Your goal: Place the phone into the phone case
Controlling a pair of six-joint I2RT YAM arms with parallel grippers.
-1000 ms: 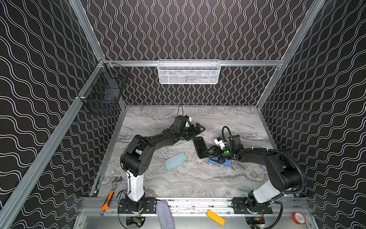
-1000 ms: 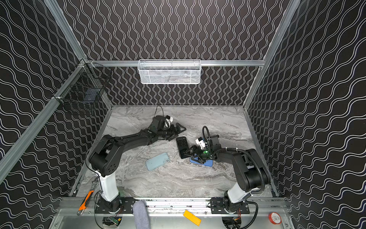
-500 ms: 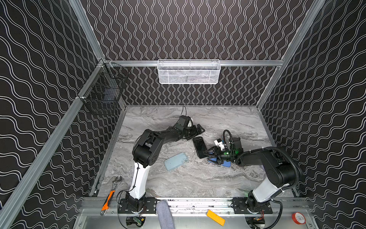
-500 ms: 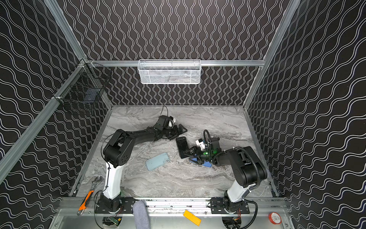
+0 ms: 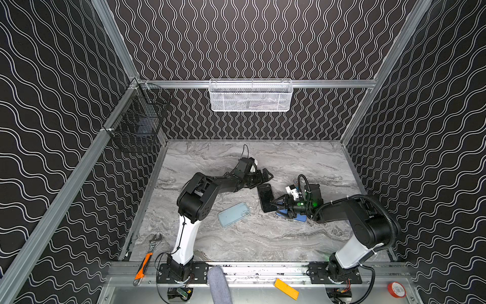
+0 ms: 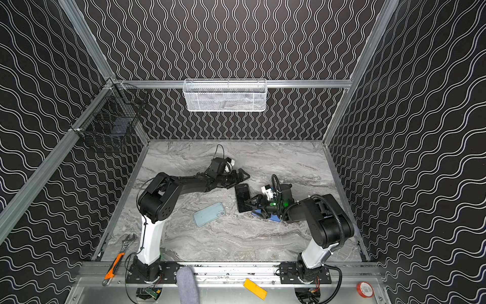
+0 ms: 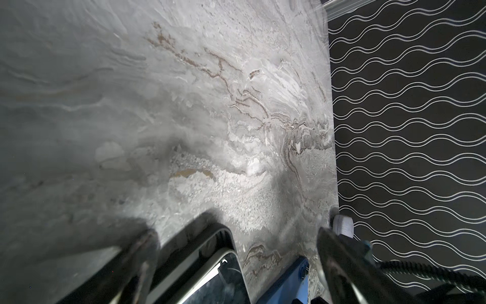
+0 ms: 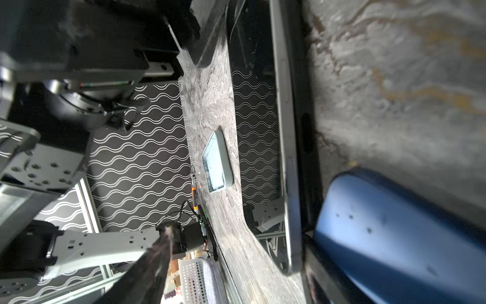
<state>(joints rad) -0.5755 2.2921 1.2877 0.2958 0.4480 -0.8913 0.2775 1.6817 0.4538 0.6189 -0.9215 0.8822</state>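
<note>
I had the phone (image 5: pixel 266 196) lying dark-face-up on the bench (image 5: pixel 236 244), well apart from the pale phone case (image 5: pixel 233 214), which lay open side up nearer the left arm's base. The phone was already partly in a black case.

The right gripper (image 5: pixel 274 208) sat low at the phone's long edge with its jaws apart, not clamped on anything. In the right wrist view that thin metal edge (image 8: pixel 286 131) ran between the fingers, with a flat blue phone or case right beside it. I could not tell whether the phone leaned on the blue thing.

The left gripper (image 5: pixel 264 177) was spread wide at the phone's far end, and the left wrist view showed a phone corner (image 7: pixel 210 263) between its fingers (image 7: pixel 143 252).

My main worry was the pinch. The edge was thin and slick, so a grip landing slightly high would likely squirt the phone across the bench. A jaw could also have caught the blue thing and dragged it along with the phone, or instead of it. With both grippers crowded at one phone, a careless move risked them knocking together. Carried tilted, the phone might have come down askew and shoved the black case away.
</note>
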